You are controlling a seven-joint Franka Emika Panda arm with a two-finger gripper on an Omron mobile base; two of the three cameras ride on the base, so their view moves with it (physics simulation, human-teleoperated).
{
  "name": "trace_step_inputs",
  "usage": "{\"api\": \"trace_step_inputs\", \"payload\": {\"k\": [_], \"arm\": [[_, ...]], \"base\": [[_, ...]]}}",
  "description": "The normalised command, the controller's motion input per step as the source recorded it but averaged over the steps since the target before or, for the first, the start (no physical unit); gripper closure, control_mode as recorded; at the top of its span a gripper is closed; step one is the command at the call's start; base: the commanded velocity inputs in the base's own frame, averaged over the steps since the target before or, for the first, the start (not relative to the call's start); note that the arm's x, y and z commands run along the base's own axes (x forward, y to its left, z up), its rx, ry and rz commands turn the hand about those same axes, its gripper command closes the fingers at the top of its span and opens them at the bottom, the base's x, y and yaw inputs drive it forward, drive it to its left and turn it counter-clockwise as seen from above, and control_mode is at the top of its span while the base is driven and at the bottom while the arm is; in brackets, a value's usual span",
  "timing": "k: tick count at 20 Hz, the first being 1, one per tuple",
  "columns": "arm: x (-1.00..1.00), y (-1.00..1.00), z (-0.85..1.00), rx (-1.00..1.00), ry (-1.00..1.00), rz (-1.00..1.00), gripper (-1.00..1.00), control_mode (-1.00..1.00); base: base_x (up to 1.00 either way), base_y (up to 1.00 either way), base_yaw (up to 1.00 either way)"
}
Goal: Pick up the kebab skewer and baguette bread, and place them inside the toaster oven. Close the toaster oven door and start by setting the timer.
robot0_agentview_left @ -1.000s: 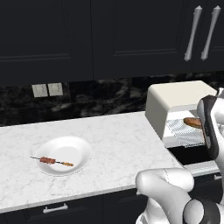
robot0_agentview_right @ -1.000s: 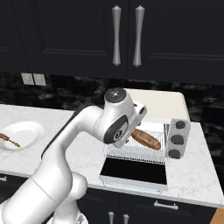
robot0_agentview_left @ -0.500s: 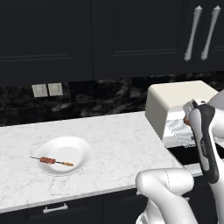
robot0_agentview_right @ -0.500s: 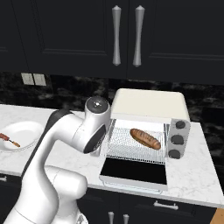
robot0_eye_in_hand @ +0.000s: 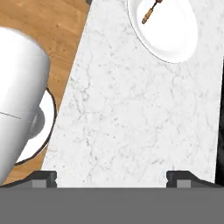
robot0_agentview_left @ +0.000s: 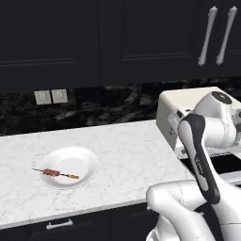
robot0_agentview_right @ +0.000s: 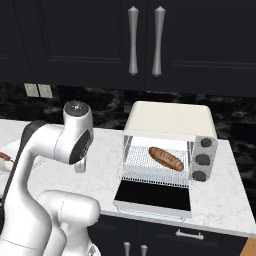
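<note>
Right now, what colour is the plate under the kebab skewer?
White plate, clearest in the left base view.

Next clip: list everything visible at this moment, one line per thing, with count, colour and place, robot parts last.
kebab skewer: 1, dark stick with red-brown and orange chunks, lying on the plate.
plate: 1, white, on the counter left of the toaster oven.
baguette bread: 1, golden-brown, on the rack inside the toaster oven.
toaster oven: 1, cream-beige with three grey knobs, on the counter's right part.
toaster oven door: 1, dark glass in a pale frame, folded down open.
counter: 1, white marble.
upper cabinets: black, with silver bar handles, above the counter.
wall outlets: 2, white, on the dark backsplash.
floor: wooden, beside the counter in the hand view.
gripper: 1, dark fingertips, open, empty, above bare counter.
</note>
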Motion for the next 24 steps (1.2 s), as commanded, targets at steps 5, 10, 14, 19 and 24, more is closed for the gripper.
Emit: {"api": "trace_step_inputs", "payload": {"k": [5, 10, 14, 19, 24], "arm": [[0.0, 0.84, 0.0, 0.0, 0.0, -0.48, -1.0, -1.0], [0.05, 0.73, 0.0, 0.02, 0.03, -0.32, -1.0, -1.0], [0.18, 0.53, -0.13, 0.05, 0.06, -0.12, -1.0, -1.0], [0.18, 0.68, -0.1, 0.08, 0.11, -0.08, -1.0, -1.0], [0.11, 0.7, -0.1, 0.16, 0.19, -0.04, -1.0, -1.0]], "base": [[0.0, 0.0, 0.0], [0.0, 0.0, 0.0], [0.0, 0.0, 0.0], [0.0, 0.0, 0.0], [0.0, 0.0, 0.0]]}}
